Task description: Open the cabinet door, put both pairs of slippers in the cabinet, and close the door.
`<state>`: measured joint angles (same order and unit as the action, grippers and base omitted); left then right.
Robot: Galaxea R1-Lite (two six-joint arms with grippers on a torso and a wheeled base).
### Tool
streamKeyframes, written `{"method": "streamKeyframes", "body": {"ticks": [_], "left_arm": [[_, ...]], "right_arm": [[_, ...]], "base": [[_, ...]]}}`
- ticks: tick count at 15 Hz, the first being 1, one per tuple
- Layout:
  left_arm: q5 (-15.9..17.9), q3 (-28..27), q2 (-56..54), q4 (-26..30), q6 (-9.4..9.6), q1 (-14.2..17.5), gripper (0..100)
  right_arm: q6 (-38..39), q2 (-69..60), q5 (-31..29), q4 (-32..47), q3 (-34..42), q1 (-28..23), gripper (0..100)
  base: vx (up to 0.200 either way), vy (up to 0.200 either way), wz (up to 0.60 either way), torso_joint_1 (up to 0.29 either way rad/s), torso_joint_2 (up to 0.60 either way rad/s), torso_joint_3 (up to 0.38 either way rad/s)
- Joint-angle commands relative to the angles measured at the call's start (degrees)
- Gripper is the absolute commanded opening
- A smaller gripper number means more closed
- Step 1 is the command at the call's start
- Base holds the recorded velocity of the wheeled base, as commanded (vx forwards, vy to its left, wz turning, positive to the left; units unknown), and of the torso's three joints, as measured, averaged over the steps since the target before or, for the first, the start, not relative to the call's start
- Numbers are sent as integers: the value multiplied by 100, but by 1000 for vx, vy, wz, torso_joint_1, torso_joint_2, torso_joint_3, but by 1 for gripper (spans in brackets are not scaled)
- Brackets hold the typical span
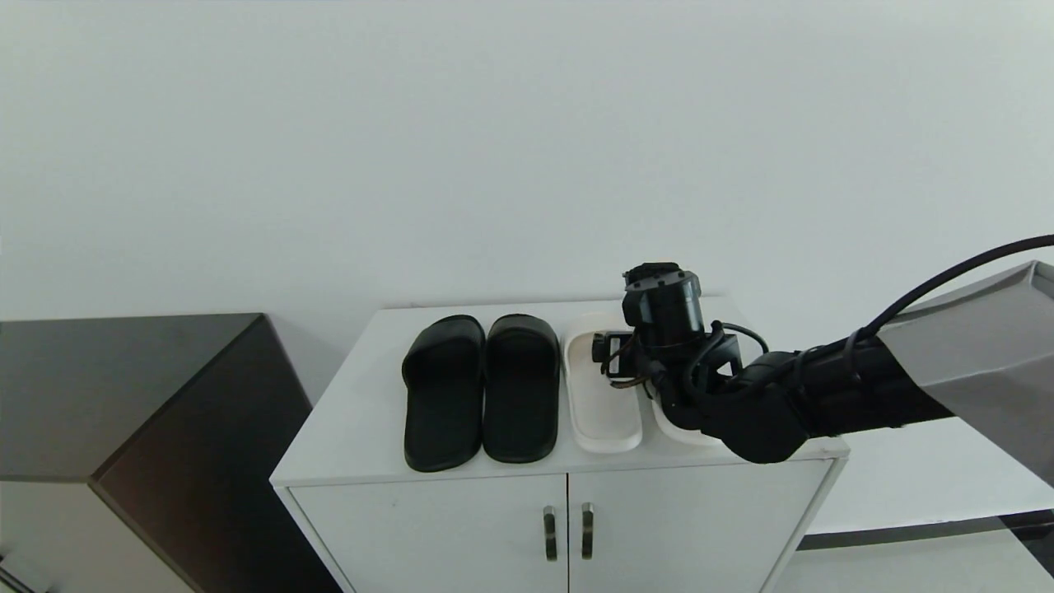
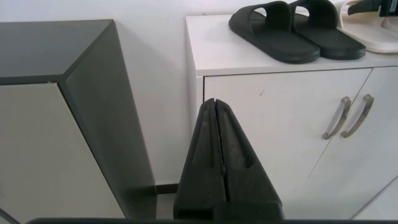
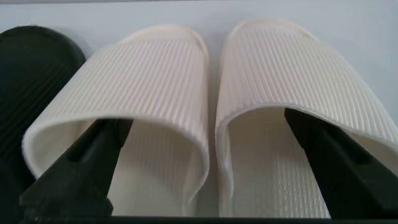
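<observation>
Right pincer, spread open, has a finger under each strap of the white slippers; black slippers beside it wait, cabinet door unopened.

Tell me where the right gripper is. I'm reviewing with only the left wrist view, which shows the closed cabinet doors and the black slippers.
Observer: The right gripper is at the white slippers, which lie on the cabinet top.
Operator: Has it closed on them?
Observer: No. The jaws are open, with one finger under each white slipper's strap.
</observation>
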<state>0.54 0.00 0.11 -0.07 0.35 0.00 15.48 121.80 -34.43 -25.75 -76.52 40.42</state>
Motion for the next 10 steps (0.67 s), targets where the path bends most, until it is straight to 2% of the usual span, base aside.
{"method": "streamKeyframes", "body": {"ticks": [1, 7, 10], "left_arm": [[-1, 0, 7, -1, 0, 0, 0], [-1, 0, -2, -1, 9, 0, 0], [8, 0, -2, -1, 0, 0, 0]], "right_arm": [[-10, 90, 164, -1, -91, -122, 0], [-203, 72, 164, -141, -38, -158, 0], [-555, -604, 156, -203, 471, -87, 0]], "base": [[0, 0, 0, 0, 0, 0], [0, 0, 0, 0, 0, 0], [0, 0, 0, 0, 0, 0]]}}
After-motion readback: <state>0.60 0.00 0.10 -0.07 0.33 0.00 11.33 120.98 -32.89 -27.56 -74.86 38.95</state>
